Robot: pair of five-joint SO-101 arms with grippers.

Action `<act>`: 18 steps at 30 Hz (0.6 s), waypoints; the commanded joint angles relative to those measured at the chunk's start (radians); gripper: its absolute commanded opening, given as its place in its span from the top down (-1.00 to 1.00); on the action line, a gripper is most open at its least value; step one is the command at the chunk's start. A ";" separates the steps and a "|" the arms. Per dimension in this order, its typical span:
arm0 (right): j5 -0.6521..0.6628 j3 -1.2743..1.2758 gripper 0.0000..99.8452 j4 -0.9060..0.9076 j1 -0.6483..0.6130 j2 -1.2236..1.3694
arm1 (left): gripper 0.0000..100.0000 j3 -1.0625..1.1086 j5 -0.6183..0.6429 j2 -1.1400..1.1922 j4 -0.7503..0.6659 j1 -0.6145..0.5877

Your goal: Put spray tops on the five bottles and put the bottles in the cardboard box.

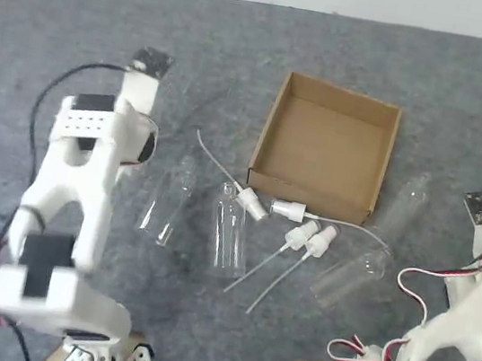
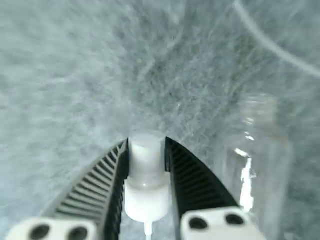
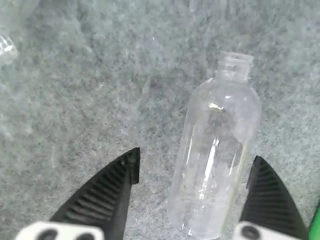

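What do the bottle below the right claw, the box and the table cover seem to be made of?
The bottle looks like clear glossy plastic: see-through, with glints. The box seems matte brown cardboard, with folded walls. The table cover is probably grey felt: fuzzy, mottled.

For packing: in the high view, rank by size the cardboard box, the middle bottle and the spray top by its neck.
1. Cardboard box
2. Middle bottle
3. Spray top: far slimmer, though with its tube nearly as long.
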 commanded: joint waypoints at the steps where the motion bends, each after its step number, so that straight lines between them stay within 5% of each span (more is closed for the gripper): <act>1: 0.006 -0.089 0.41 -0.018 0.004 -0.081 | 0.98 -0.033 0.025 -0.282 0.084 0.002; 7: -0.068 -0.157 0.40 0.019 -0.013 -0.134 | 0.98 -0.030 0.034 -0.526 0.192 0.008; 18: -0.055 -0.327 0.41 0.107 -0.065 0.131 | 0.98 0.200 0.069 -0.666 0.098 0.040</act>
